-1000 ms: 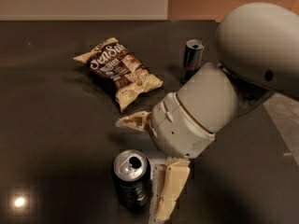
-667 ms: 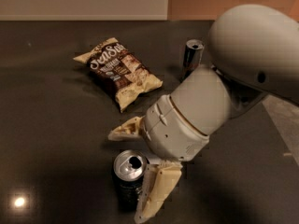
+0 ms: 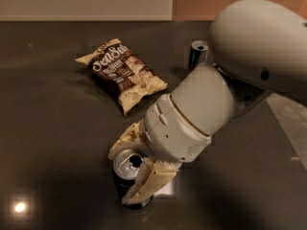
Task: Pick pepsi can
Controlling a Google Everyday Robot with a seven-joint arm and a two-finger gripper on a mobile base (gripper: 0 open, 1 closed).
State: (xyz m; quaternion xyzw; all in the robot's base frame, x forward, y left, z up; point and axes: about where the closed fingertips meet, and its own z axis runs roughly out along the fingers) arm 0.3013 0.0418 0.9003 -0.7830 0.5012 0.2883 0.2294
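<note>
The pepsi can (image 3: pixel 125 175) stands upright on the dark table near the front, a short dark can with a silver top and an open tab hole. My gripper (image 3: pixel 130 169) is down around it. One pale finger (image 3: pixel 123 142) sits at the can's far left rim and the other finger (image 3: pixel 145 185) lies across its near right side. The jaws are open and straddle the can closely. The can rests on the table. My large white arm (image 3: pixel 192 114) reaches in from the right and hides the table behind the can.
A brown and cream snack bag (image 3: pixel 122 73) lies flat at the back left. A slimmer, taller dark can (image 3: pixel 197 53) stands at the back, partly behind my arm. The table's edge (image 3: pixel 283 123) runs along the right.
My gripper has moved slightly to the left. Its fingers now sit on either side of the can and closer together, where before they stood wide apart.
</note>
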